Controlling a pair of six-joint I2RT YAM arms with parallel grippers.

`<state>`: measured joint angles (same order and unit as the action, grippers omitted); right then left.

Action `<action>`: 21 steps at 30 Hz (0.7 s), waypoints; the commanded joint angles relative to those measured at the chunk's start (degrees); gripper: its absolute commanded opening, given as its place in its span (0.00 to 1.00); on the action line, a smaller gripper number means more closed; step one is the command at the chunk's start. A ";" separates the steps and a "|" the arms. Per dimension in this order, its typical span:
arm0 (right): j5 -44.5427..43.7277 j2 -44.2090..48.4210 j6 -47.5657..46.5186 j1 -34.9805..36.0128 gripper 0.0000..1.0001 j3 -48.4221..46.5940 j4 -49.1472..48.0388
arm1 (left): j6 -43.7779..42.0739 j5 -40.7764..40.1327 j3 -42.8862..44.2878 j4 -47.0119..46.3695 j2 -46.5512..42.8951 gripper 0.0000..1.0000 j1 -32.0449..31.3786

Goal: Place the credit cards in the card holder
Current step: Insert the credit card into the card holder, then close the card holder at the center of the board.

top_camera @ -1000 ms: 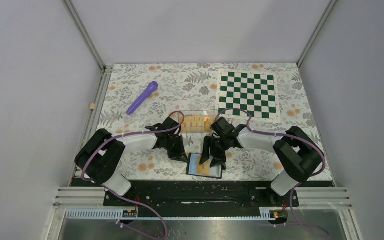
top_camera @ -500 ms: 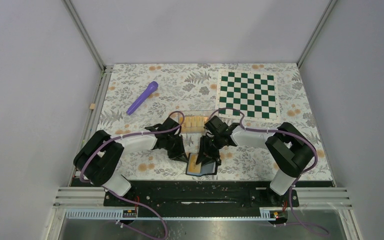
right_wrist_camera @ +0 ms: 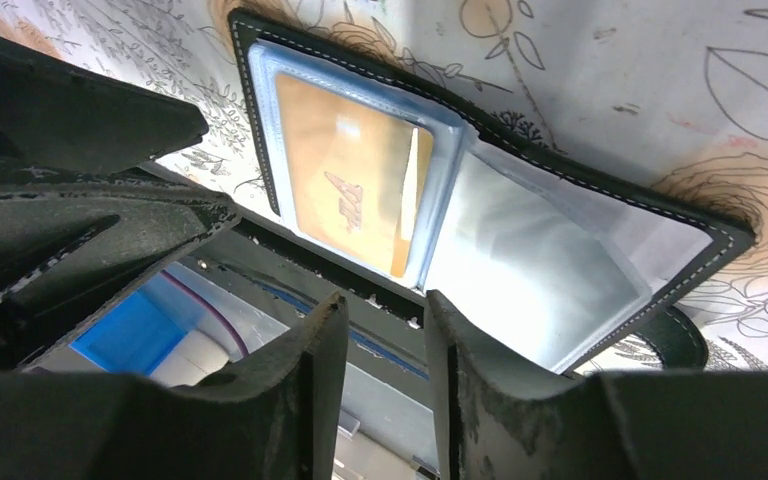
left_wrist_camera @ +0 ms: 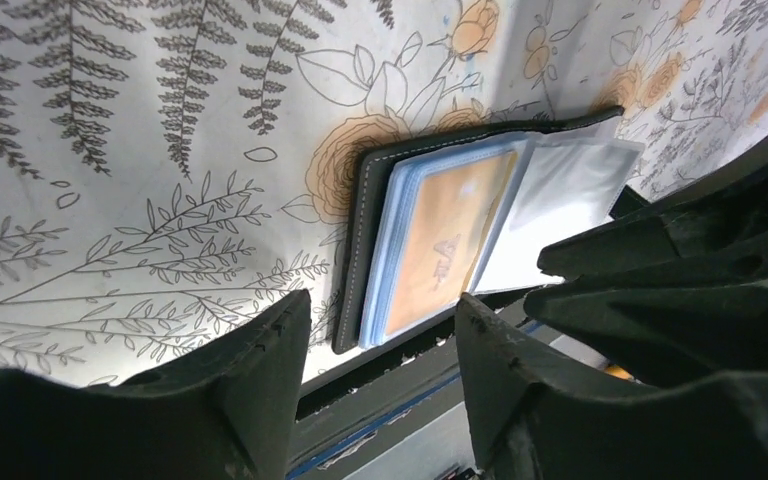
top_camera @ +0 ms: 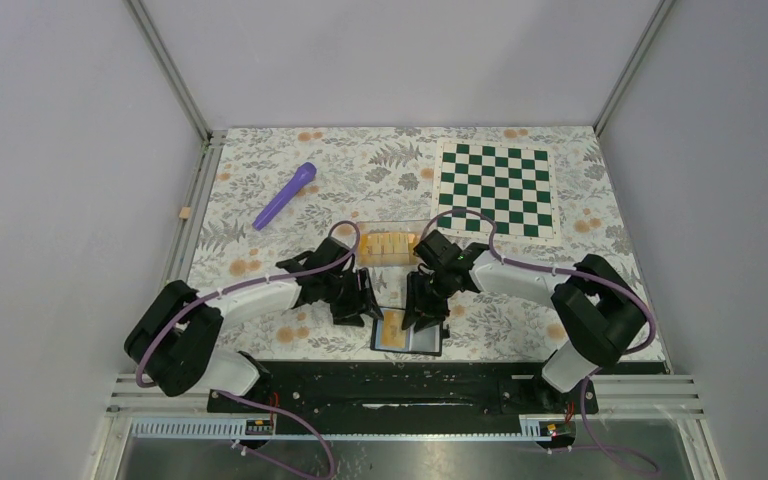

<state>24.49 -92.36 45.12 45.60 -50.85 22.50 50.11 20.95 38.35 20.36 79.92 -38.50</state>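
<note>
At the near edge of the flowered bench [top_camera: 240, 240], between the two arms, the card holder [top_camera: 422, 342] is laid open and flat, with its black cover down. One orange credit card [top_camera: 392, 329] is tucked into a glossy pocket on the holder's left half. In the left wrist view this card [left_wrist_camera: 448, 235] is seen behind a clear sleeve, and the holder's [left_wrist_camera: 368, 240] stitched black edge is shown resting on the bench. In the right wrist view the card [right_wrist_camera: 345, 180] is seen in the left pocket of the holder [right_wrist_camera: 560, 250], whose snap tab is partly visible at the lower right.

More credit cards [top_camera: 385, 246] are kept on edge in a clear box [top_camera: 415, 228], just beyond the holder.

The left jaws are spread wide, their fingers [left_wrist_camera: 250, 390] are held just left of the holder, and nothing is pinched. The right jaws are parted by a narrow gap, their fingers [right_wrist_camera: 300, 400] are poised over the holder, and nothing is gripped between them.

Farther back, a purple toy microphone is laid at the left and a green chessboard [top_camera: 493, 187] at the right.
</note>
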 commanded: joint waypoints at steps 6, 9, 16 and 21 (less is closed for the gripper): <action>-2.40 -2.08 -0.88 0.54 0.17 -0.42 2.83 | 7.81 9.22 -9.82 -22.28 3.19 0.56 1.07; -1.93 -3.59 -0.83 0.56 0.04 -0.73 1.85 | 9.37 11.14 -11.63 -28.54 4.10 0.56 1.07; -1.21 -5.88 -1.10 0.54 0.00 -1.02 1.07 | 9.74 13.87 -11.70 -32.10 -0.55 0.49 1.06; -0.88 -6.06 -1.21 0.54 0.00 -0.99 0.57 | 9.05 16.68 -10.25 -33.74 -4.58 0.46 1.10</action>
<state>23.44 -97.78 44.56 45.65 -50.83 23.51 59.59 33.34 26.50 -7.11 79.11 -37.52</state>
